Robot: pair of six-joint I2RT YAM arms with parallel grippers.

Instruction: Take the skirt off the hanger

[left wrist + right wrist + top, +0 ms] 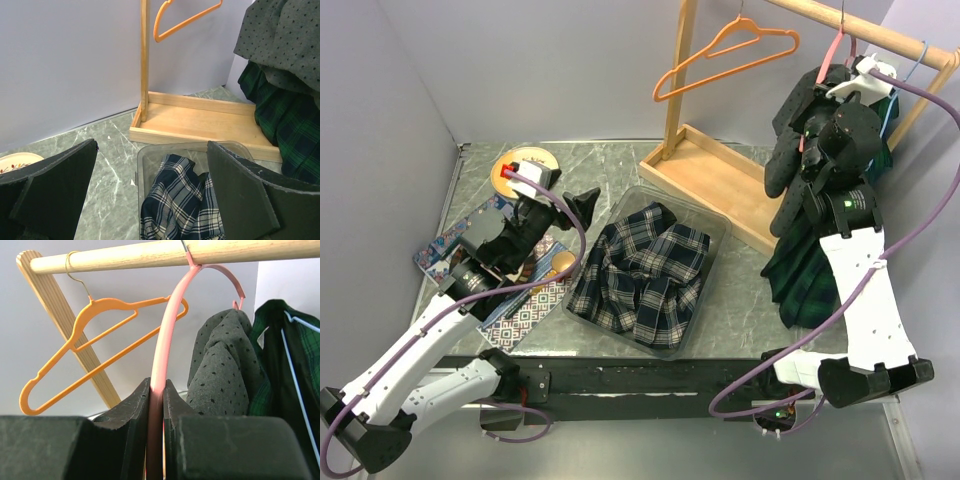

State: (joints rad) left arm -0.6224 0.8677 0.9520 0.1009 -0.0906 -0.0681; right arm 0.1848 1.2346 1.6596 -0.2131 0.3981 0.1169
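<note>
1. Pink plastic is what the right gripper (156, 390) is clamped on: the pink hanger (170, 330) is pinched between its two nearly closed fingers, just under the rail of the wooden rack (125, 257).
2. The hanger's hook is looped over that rail. The grey dotted skirt (220, 370) is draped from the hanger's far shoulder and hangs below the rail toward the rack's right end (it is not yet off the hanger).
3. A dark green plaid garment (295, 355) is seen pressed against the skirt, further out toward the same right end of the rack.
4. An orange hanger (95, 335) is hung bare on the rail, close to the rack's left upright.
5. The left gripper (151, 147) is held wide open with nothing between its fingers, high over the table (735, 310), out in front of the rack's base and to its left.
6. A clear bin (710, 225) is set on the table just beside the front left of the rack's base, and a blue-and-white plaid cloth (640, 275) is crumpled inside it.
</note>
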